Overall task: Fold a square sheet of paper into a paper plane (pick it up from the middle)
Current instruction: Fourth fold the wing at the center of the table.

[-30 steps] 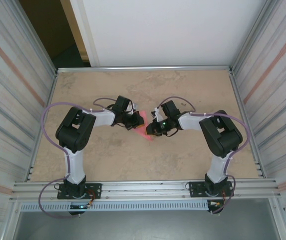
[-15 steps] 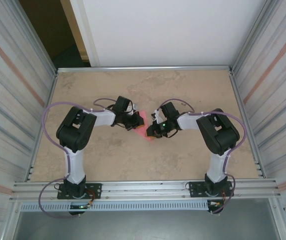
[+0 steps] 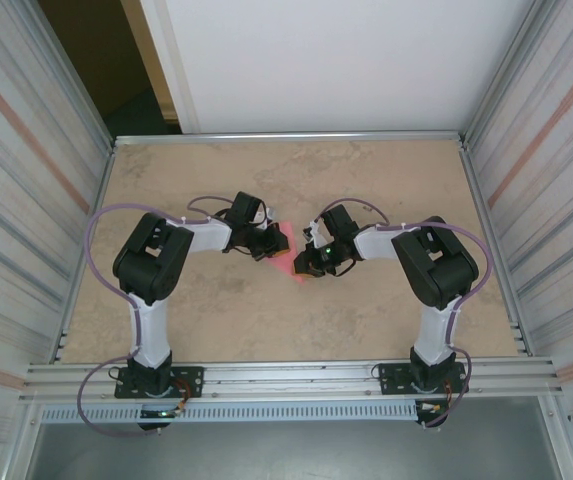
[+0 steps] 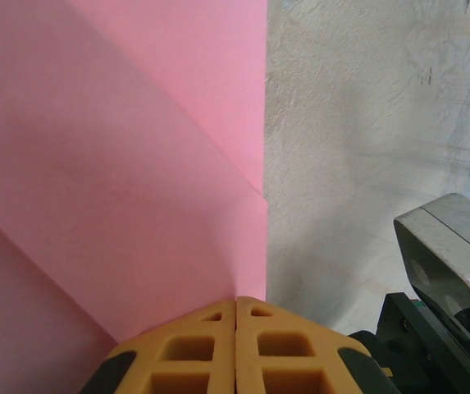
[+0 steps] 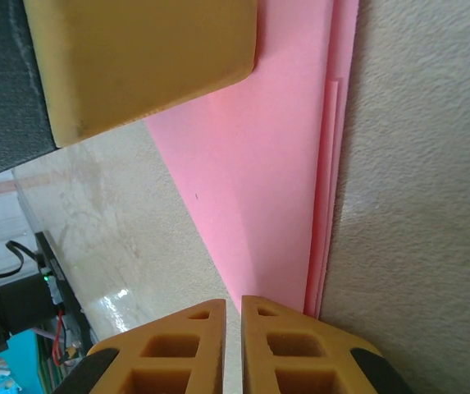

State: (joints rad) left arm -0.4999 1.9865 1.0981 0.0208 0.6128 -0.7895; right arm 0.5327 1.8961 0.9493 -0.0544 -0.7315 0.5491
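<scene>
The pink sheet of paper point(image 3: 288, 262) lies flat on the table between the two grippers, folded into a layered, pointed shape with diagonal creases point(image 4: 120, 164). Its stacked edges show in the right wrist view point(image 5: 300, 164). My left gripper point(image 3: 274, 243) is shut, its yellow tips point(image 4: 235, 300) resting on the paper's surface near a straight edge. My right gripper point(image 3: 304, 265) faces it from the other side. Its jaws are nearly together with a thin slit between them, and the tips point(image 5: 234, 302) sit at the paper's narrow end. The left gripper's finger point(image 5: 136, 66) presses the paper's far part.
The beige table point(image 3: 366, 180) has a metal rail along its far edge point(image 3: 286, 137) and ribbed walls on both sides point(image 3: 556, 200). The right gripper's body point(image 4: 448, 279) stands close to the left gripper's tips.
The right arm's elbow has drifted slightly left and the right gripper edged a little along the paper. The left arm and the paper have stayed put.
</scene>
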